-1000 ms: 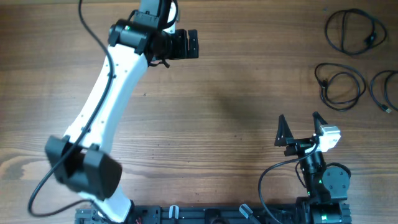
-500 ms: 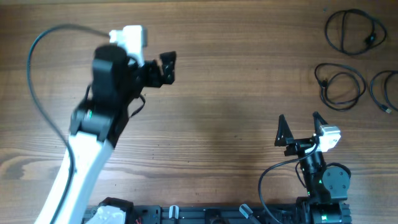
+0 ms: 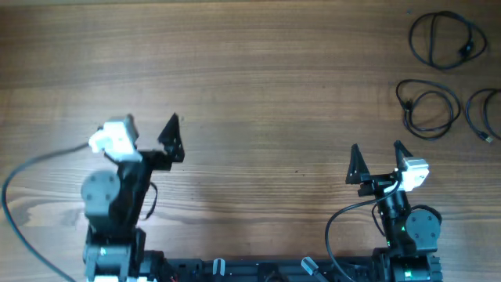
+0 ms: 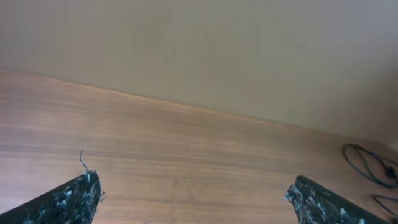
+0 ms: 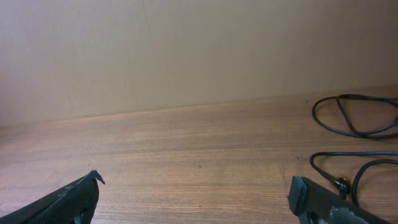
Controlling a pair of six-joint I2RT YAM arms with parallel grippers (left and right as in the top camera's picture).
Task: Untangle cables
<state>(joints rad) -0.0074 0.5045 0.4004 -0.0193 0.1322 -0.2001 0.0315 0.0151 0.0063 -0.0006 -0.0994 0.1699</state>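
Both arms are folded at the near edge of the wooden table (image 3: 258,86), and you're holding nothing in either one.

Your left gripper (image 3: 149,121) sits near left with its fingers spread wide. On the left wrist camera the two black fingertips (image 4: 78,193) sit down in the bottom corners, with only bare wood between them.

Your right gripper (image 3: 376,147) sits near right, pointing toward the far side. Its jaws are wide apart too and it's empty. On the right wrist camera there's only table between the tips.

Now the cables (image 3: 412,37). All three lie as separate loose loops in the far right corner, well apart from both grippers.
- The far loop (image 3: 466,48) lies closest to the far edge.
- The middle loop (image 3: 407,106) lies nearer to you than that one.
- The edge loop (image 3: 470,112) sits just to the right of the middle loop and is cut off by the frame.

From overhead, none of the three touches another.

Your right wrist camera catches two cords on its right side, one beyond the other. Your left wrist camera shows parts of two cords at its far right edge, and you can't tell from there which loops they are.
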